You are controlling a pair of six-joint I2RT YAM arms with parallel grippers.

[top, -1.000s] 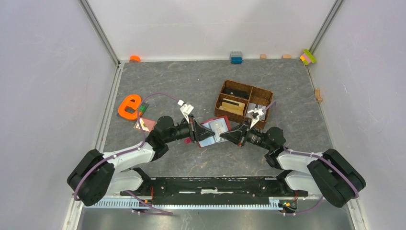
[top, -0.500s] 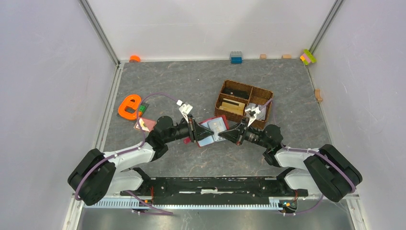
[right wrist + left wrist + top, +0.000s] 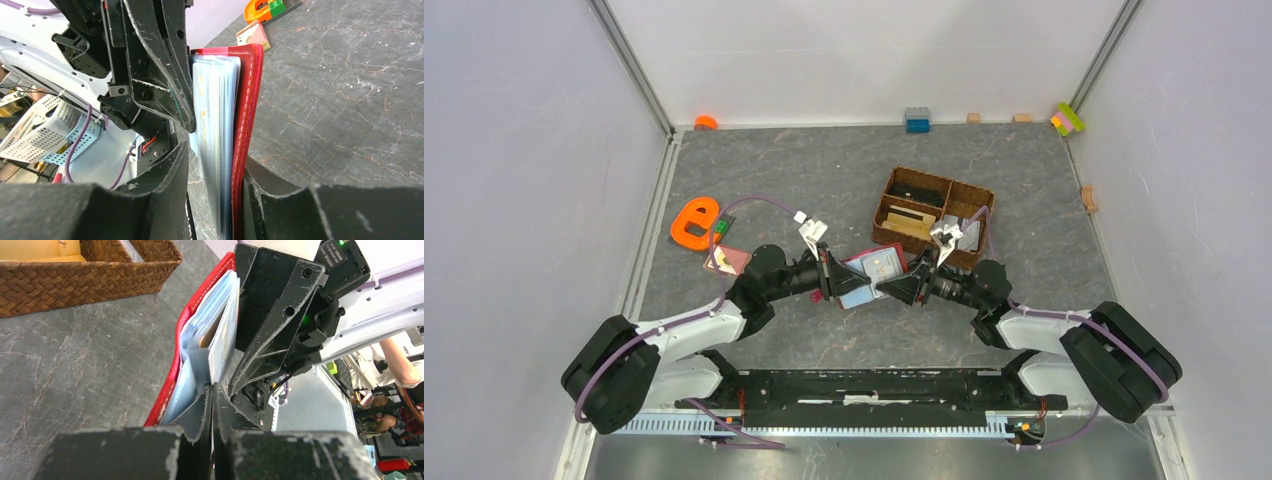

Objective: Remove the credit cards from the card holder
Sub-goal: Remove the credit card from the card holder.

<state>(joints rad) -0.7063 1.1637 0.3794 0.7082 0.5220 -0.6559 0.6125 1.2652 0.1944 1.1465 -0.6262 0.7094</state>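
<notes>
High fixed view from the near side; two close wrist views, opposed, both on the card holder [image 3: 248,100]

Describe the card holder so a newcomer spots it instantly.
Find the brown wicker basket. Toward the arms from it, between the left tool and right tool, is the card holder. Only it has a red stitched cover around pale-blue card sleeves.
</notes>
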